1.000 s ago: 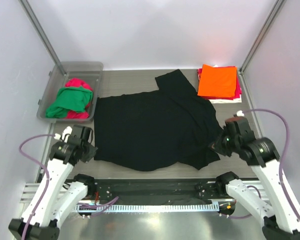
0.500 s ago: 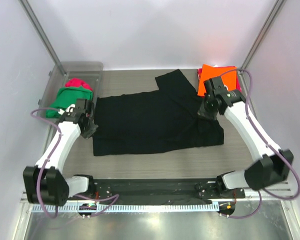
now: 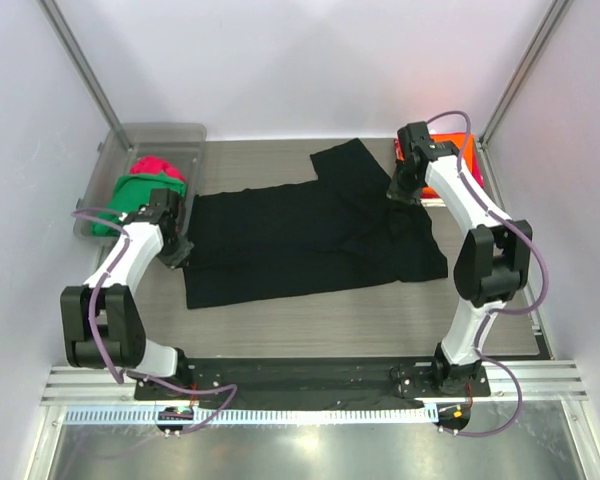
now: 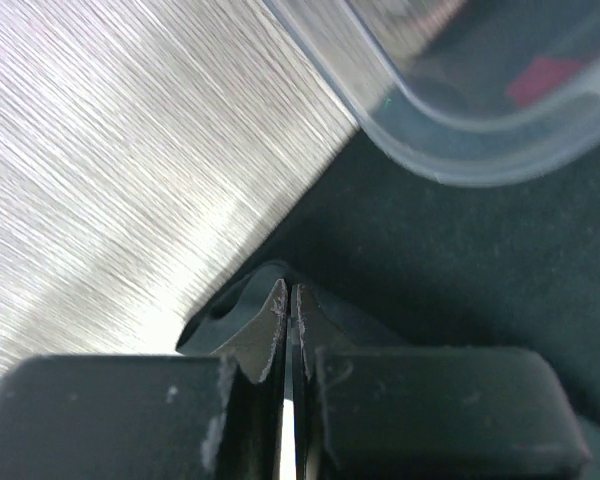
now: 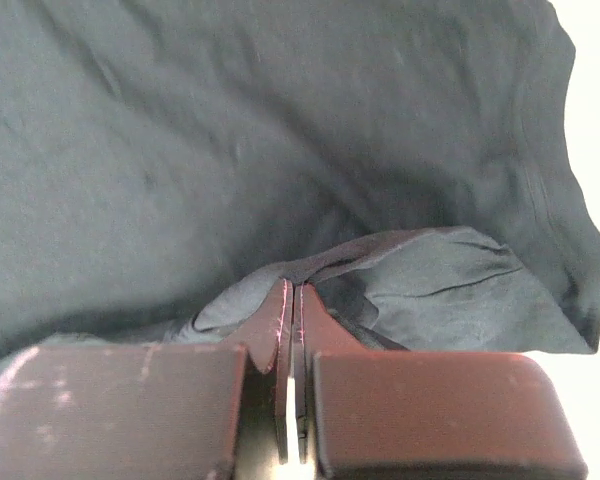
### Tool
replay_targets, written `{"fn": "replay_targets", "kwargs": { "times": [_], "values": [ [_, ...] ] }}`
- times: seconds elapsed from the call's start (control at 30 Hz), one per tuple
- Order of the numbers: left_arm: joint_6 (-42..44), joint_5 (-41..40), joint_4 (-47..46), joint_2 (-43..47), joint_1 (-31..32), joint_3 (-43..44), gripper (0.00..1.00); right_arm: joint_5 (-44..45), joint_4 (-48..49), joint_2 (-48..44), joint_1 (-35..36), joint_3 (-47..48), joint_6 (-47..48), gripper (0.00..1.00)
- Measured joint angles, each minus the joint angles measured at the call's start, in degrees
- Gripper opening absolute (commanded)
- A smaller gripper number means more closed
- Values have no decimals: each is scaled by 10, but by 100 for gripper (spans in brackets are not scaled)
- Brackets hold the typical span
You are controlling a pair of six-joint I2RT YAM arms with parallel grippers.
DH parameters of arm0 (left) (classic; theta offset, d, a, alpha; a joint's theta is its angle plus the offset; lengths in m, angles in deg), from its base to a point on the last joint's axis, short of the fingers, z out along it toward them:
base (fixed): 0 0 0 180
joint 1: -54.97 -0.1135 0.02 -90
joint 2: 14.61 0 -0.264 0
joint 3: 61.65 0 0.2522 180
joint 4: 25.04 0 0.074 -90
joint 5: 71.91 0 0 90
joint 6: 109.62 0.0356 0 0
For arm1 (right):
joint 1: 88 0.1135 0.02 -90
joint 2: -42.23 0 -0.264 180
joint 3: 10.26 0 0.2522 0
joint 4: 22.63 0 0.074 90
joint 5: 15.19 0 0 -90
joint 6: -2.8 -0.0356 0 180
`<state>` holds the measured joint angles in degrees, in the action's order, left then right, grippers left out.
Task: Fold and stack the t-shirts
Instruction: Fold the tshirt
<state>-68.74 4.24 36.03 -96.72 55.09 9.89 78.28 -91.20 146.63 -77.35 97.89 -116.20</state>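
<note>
A black t-shirt [image 3: 310,235] lies across the middle of the table, its near hem folded back over itself. My left gripper [image 3: 177,245] is shut on the shirt's left edge, pinching a fold of black cloth [image 4: 250,300] beside the bin. My right gripper [image 3: 400,190] is shut on the shirt's right edge near the sleeve, a fold of cloth [image 5: 320,275] between its fingertips. A folded orange shirt [image 3: 460,150] tops a stack at the back right, partly hidden by my right arm.
A clear plastic bin [image 3: 145,150] at the back left holds a green and red shirt [image 3: 140,190]; its rim shows in the left wrist view [image 4: 450,150]. Bare metal table [image 3: 330,320] lies in front of the shirt.
Both grippers have carried the shirt's near edge away from the arms toward the back, folding it over. The right gripper now sits close to the orange stack, the left beside the bin.
</note>
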Motion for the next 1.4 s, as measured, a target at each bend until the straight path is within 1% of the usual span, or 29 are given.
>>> {"fn": "replay_targets", "kwargs": {
  "times": [0.07, 0.1, 0.13, 0.17, 0.23, 0.27, 0.3, 0.33, 0.37, 0.4, 0.43, 0.5, 0.53, 0.57, 0.67, 0.7, 0.73, 0.77, 0.83, 0.93, 1.07, 1.1, 1.23, 1.33, 1.37, 1.4],
  "values": [
    [3, 2, -4, -7, -9, 1, 4, -2, 1, 24, -5, 22, 6, 1],
    [5, 3, -7, -12, -13, 1, 6, -4, 1, 37, -7, 34, 8, 4],
    [6, 5, -8, -20, -16, 2, 10, -6, 0, 49, -10, 47, 11, 23],
    [8, 6, -8, -26, -18, 3, 14, -10, -1, 62, -12, 63, 12, 49],
    [19, 13, -7, -41, -23, 11, 43, -15, -7, 102, -17, 114, 21, 99],
    [22, 20, -7, -44, -26, 14, 56, -10, -15, 123, -19, 145, 30, 100],
    [24, 26, -6, -44, -30, 17, 74, -5, -20, 148, -22, 184, 39, 100],
    [28, 33, -2, -39, -32, 21, 78, 3, -25, 163, -25, 211, 46, 100],
    [27, 38, -3, -31, -33, 21, 80, 13, -29, 172, -29, 228, 51, 100],
    [29, 44, 0, -17, -33, 21, 82, 23, -30, 170, -33, 226, 52, 100],
    [30, 48, 3, 0, -34, 21, 82, 30, -27, 156, -39, 210, 53, 98],
    [30, 56, 1, 58, -34, 11, 82, 29, 4, 84, -59, 104, 49, 95],
    [28, 59, 0, 88, -34, 0, 82, 28, 7, 39, -72, 45, 46, 93],
    [26, 63, -2, 125, -34, -16, 82, 22, 30, -32, -86, -46, 41, 92],
    [6, 81, -6, 224, -35, -82, 82, -5, 54, -184, -148, -221, 24, 88],
    [-2, 90, -15, 247, -36, -109, 83, -12, 59, -218, -164, -263, 18, 87],
    [-9, 101, -21, 269, -36, -141, 83, -28, 82, -256, -183, -318, 11, 83],
    [-19, 112, -30, 292, -36, -182, 84, -44, 97, -282, -196, -366, 4, 81],
    [-32, 126, -32, 310, -36, -229, 84, -77, 125, -295, -216, -436, -9, 77],
    [-51, 142, -38, 319, -36, -277, 83, -113, 157, -269, -237, -499, -17, 76],
    [-68, 149, -62, 319, -36, -297, 81, -137, 198, -234, -249, -518, -24, 73],
    [-73, 150, -71, 317, -36, -301, 80, -141, 214, -225, -252, -518, -25, 70],
    [-86, 151, -112, 290, -36, -319, 77, -156, 248, -211, -265, -516, -29, 64],
    [-93, 153, -140, 267, -36, -325, 73, -160, 267, -205, -270, -515, -29, 57],
    [-95, 155, -150, 259, -36, -325, 68, -159, 272, -203, -270, -515, -29, 55],
    [-96, 157, -160, 251, -36, -325, 67, -159, 277, -201, -270, -515, -29, 51]
  ]
}}
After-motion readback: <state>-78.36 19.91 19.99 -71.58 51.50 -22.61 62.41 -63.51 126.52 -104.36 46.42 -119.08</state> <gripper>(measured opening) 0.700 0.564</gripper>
